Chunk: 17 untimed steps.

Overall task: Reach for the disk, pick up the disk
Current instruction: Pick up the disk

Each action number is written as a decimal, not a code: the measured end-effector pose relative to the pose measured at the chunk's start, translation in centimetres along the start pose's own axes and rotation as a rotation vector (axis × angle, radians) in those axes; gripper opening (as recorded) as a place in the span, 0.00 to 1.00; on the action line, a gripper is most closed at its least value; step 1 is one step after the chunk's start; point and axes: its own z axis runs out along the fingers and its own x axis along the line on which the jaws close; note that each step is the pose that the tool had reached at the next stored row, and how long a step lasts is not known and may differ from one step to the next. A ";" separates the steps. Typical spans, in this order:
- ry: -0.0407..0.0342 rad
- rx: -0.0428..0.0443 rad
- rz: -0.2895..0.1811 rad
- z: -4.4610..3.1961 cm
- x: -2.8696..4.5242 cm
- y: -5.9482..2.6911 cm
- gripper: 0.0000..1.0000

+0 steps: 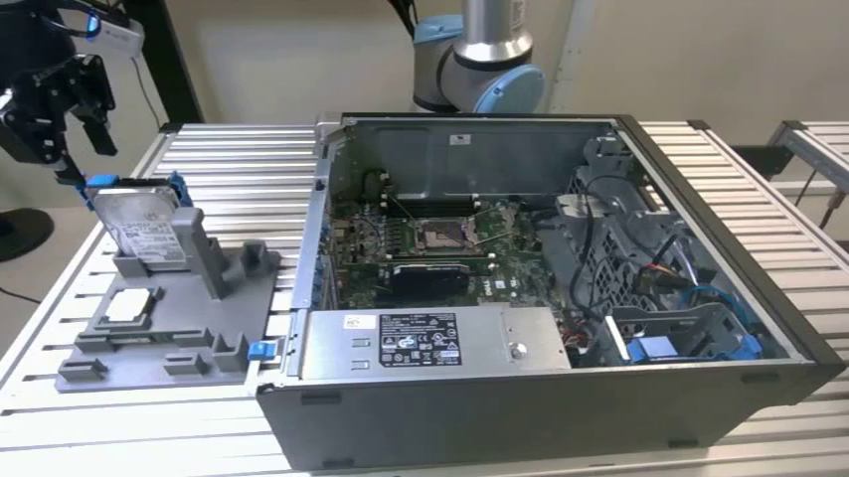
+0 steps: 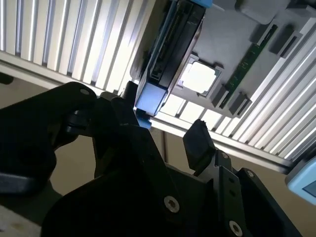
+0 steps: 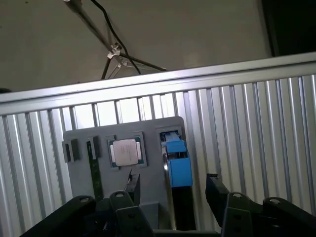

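My end effector (image 1: pixel 78 149) hovers at exterior view's far left, fingers (image 3: pixel 213 183) apart, gripping nothing. Disk (image 1: pixel 139 224) stands upright in grey holder (image 1: pixel 199 328) on table (image 1: pixel 239 149), just below me (contact unclear). Open computer case (image 1: pixel 531 298) sits to exterior view's right.

Open computer case (image 1: pixel 531 417) beside grey fixture (image 1: pixel 159 343) bearing a square chip (image 1: pixel 129 305)

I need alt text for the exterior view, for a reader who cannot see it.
An open black gripper hangs above a disk standing on edge in a grey holder at the exterior view's left. An open computer case lies beside it on a slatted table.
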 end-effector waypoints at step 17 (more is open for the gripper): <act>0.0002 -0.0001 -0.006 0.88 -0.01 -0.06 1.00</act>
